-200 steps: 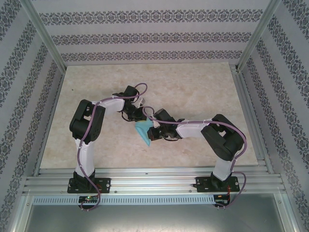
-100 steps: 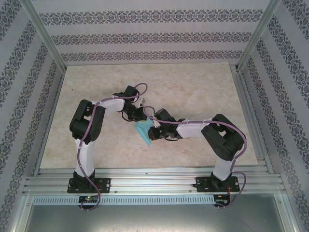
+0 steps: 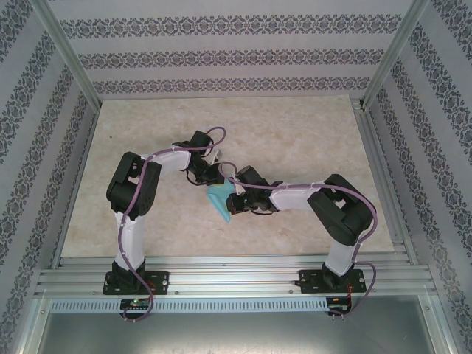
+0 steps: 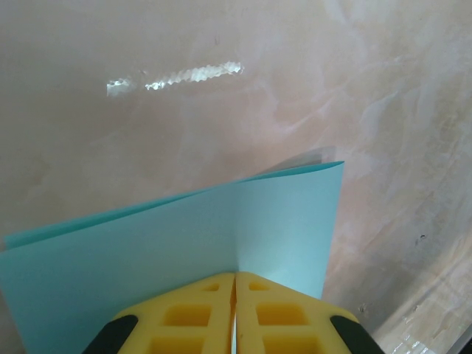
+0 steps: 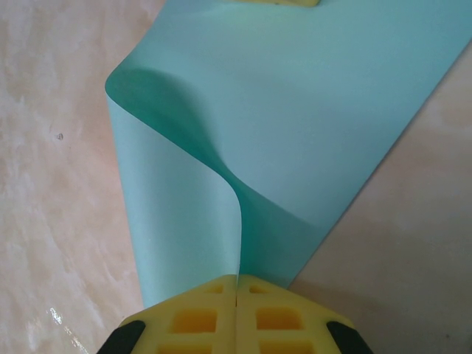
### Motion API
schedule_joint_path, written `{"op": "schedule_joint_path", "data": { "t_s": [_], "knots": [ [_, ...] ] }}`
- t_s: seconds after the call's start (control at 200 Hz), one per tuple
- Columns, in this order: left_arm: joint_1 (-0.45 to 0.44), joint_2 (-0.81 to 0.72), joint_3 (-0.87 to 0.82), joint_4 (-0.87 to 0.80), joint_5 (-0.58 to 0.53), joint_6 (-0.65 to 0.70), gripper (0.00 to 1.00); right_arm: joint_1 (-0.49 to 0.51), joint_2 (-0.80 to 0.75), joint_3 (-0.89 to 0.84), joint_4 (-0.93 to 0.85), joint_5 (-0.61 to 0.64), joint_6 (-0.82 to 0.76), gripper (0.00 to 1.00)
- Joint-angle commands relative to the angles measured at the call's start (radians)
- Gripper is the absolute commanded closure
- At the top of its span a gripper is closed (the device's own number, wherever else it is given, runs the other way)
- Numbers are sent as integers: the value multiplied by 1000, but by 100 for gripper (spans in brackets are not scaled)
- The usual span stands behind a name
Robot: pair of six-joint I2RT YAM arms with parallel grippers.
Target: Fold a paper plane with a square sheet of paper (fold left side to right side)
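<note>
Since a second ago, nothing of mine has moved. My left gripper is closed on one edge of the square sheet of paper. My right gripper pinches another edge, where the sheet curls over. The paper sits mid-table, with free surface all around; only my two arms crowd it.

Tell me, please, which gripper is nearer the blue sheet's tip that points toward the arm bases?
Right. The right gripper is shut on the square sheet of paper at its right edge, just beyond that tip; the left gripper clamps the far end.
</note>
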Motion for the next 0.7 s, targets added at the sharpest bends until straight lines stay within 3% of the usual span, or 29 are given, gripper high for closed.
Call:
{"op": "schedule_joint_path", "data": {
  "t_s": [0.0,0.694],
  "knots": [
    [-19,62,-12,-35,-63,24,91,-15,-30,-11,5,29,11,100],
    [-21,60,-12,-33,-61,25,91,-3,16,-10,11,5,14,100]
  ]
}}
